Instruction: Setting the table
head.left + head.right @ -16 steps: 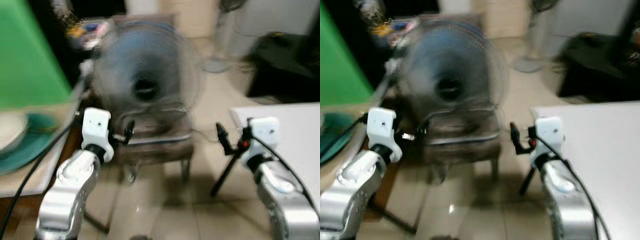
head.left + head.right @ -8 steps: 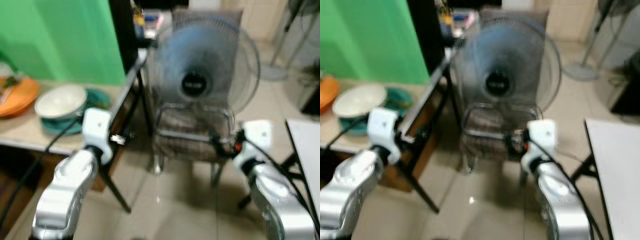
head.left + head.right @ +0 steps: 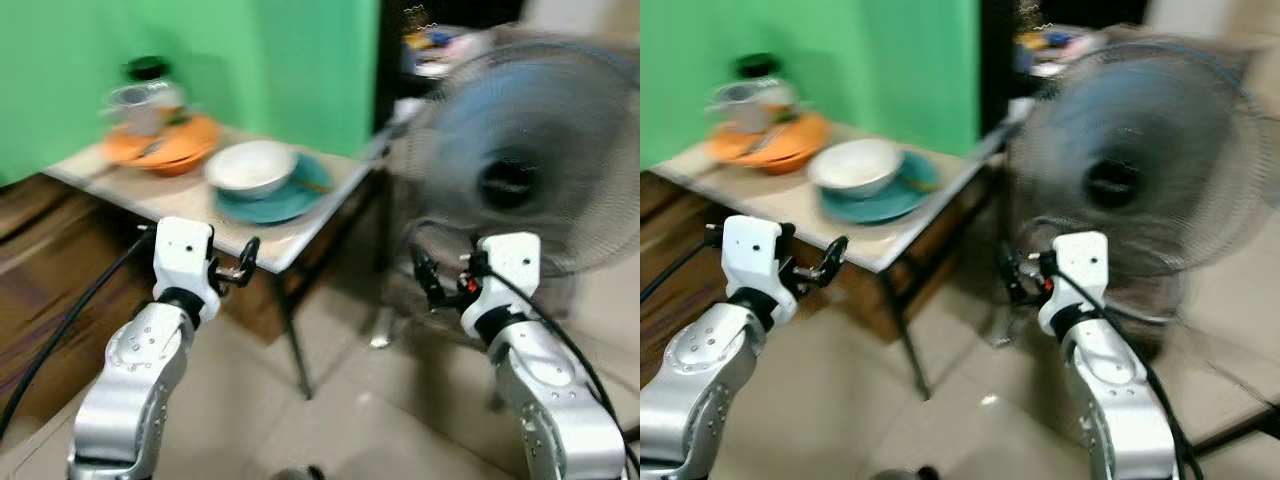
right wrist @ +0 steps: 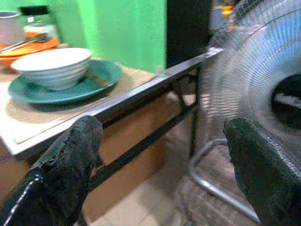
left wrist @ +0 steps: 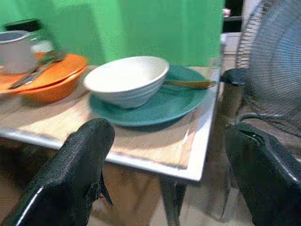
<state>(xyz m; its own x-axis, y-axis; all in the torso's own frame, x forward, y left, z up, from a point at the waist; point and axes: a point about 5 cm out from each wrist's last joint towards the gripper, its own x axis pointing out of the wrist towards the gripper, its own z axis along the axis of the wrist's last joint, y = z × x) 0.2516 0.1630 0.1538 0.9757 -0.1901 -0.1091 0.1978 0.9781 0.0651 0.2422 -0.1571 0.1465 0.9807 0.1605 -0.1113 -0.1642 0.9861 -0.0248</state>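
The dishes I'm after sit on a small side table on the left of the scene, set against a green wall. Nearest its right corner is a white bowl resting inside a teal plate, with what looks like a wooden-handled utensil lying on the plate's far right rim. Farther left along the tabletop is an orange bowl carrying a grey mug and a piece of cutlery, with a dark-lidded jar behind it.

From my left gripper the white bowl lies ahead and slightly left, beyond the table's near edge; the gripper hangs above the tabletop's level and just short of it. Its fingers stand wide apart, holding nothing. My right gripper is further right, in front of a standing fan, also spread open and empty, so I judge the left arm the nearer one for the bowl and plate. The plate is round, so approach angle matters less than height: the arm is already higher than the table edge.

The head views are blurred, so I take the finer detail from the wrist views.
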